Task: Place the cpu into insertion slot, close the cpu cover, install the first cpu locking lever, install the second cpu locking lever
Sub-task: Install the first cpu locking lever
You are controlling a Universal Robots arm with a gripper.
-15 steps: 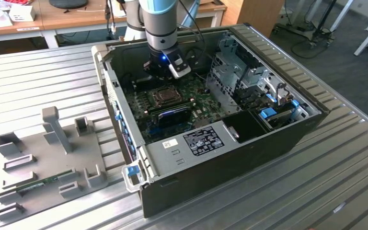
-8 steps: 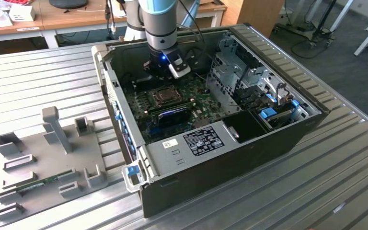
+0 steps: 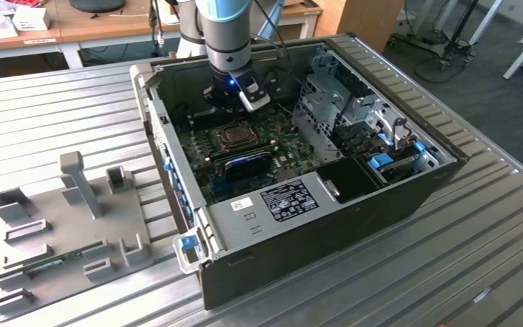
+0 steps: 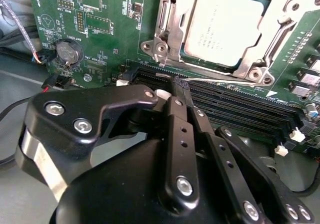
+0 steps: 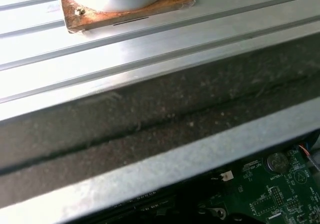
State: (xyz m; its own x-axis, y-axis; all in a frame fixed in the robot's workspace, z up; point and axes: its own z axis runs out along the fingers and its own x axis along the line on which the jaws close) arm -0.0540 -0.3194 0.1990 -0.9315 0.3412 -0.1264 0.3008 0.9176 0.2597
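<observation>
I see my gripper (image 4: 176, 86), its jaws pinched shut on nothing, over the memory slots (image 4: 235, 108) beside the cpu (image 4: 225, 26), the open case (image 3: 398, 197) on a ribbed aluminium worktop (image 3: 52, 109).

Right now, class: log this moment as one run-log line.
silvery square cpu: seated in socket | shiny metal cpu cover: closed over it | black gripper: at thin wire lever

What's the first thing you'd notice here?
The open computer case lying on the metal table, with the robot arm reaching down into it. In the second wrist view, the cpu sits in its socket under the cpu cover, just beyond the black gripper.
</observation>
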